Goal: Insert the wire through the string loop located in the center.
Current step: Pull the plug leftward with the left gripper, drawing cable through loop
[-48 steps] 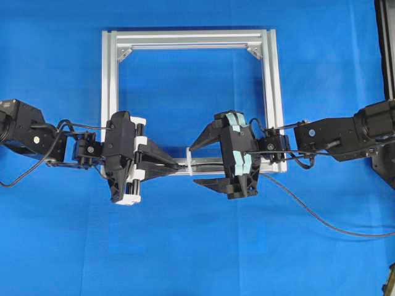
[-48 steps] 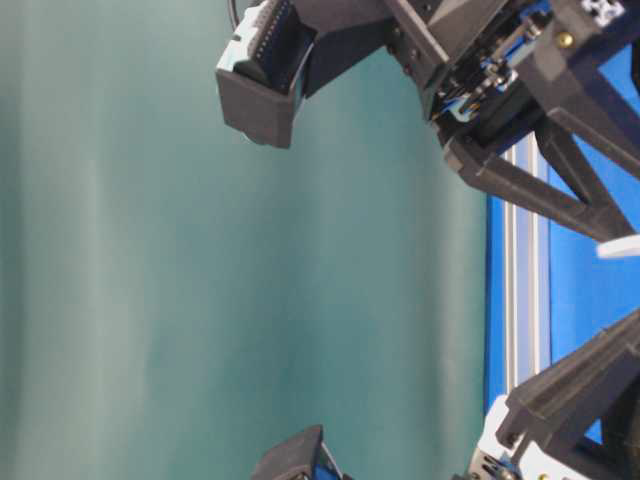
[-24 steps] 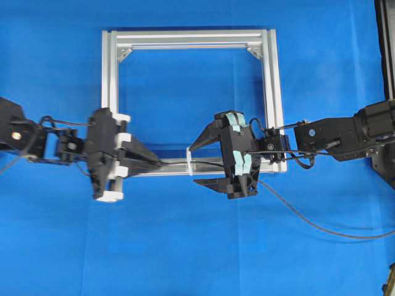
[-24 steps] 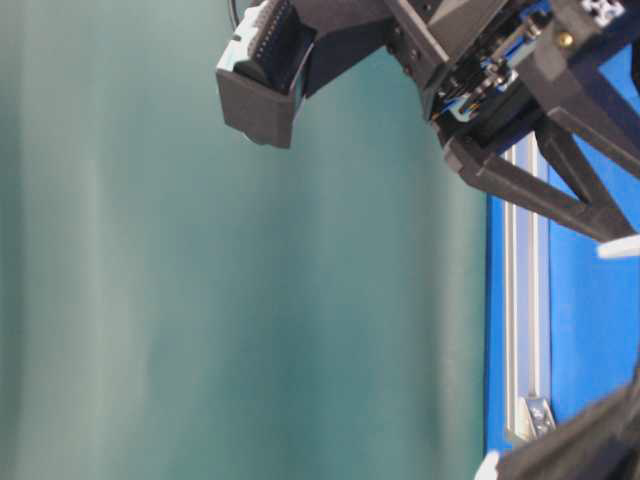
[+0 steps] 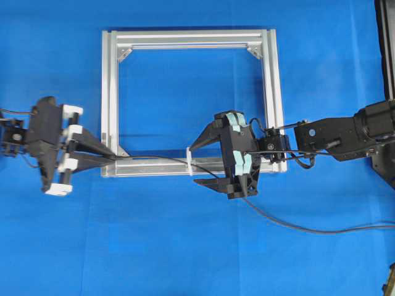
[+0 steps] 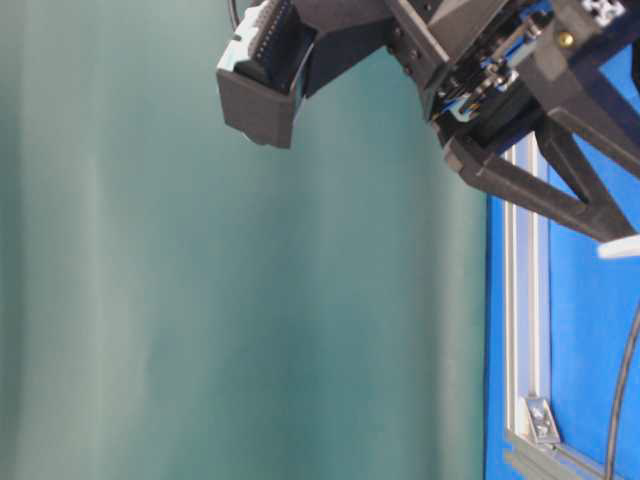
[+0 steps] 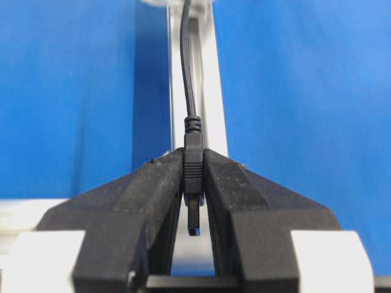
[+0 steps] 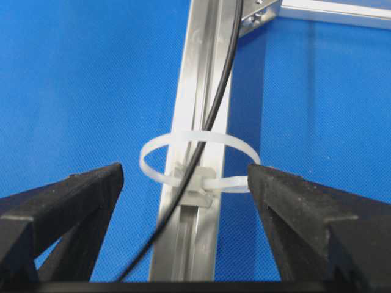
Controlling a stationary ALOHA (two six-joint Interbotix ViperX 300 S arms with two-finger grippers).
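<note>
The wire runs from my left gripper along the front rail, through the white string loop, under my right gripper and off to the right. My left gripper, at the frame's front left corner, is shut on the wire's black connector, whose tip points back between the fingers. My right gripper is open, with one finger on each side of the loop and touching nothing. In the right wrist view the wire passes inside the loop on the rail.
The silver aluminium frame lies on blue cloth. Slack wire curves over the cloth at the front right. A black stand is at the right edge. The table-level view shows the rail and the right arm.
My left gripper has moved left from beside the loop to the frame's left corner, holding the connector and drawing more wire through the loop. My right gripper has stayed open in place.
</note>
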